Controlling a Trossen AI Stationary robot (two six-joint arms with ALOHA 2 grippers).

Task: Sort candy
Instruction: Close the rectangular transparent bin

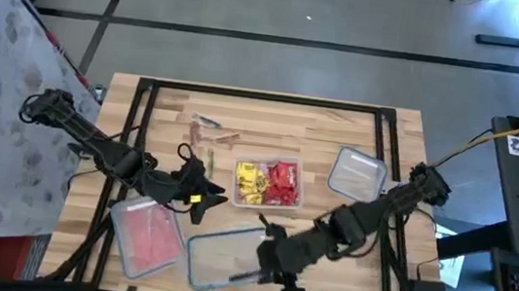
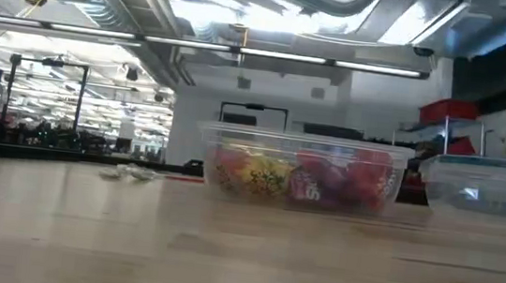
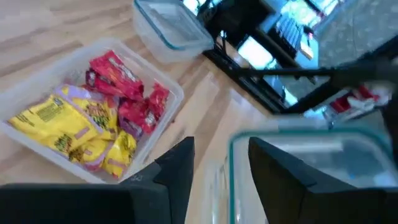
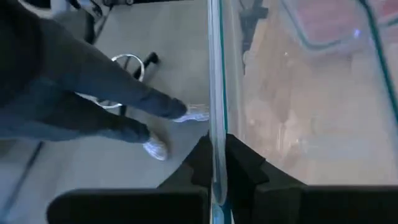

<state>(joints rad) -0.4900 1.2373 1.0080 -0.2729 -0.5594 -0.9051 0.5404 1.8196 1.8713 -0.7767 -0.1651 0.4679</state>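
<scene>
wooden table [image 1: 340, 125]: candy [image 1: 266, 183] wrappers' print unreadable.

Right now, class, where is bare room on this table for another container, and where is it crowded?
Free: the table strip behind the candy tub, right of the loose candy. Crowded: the near half, with the left gripper, the right gripper clamping a clear lid, and the pink-filled tub.
</scene>
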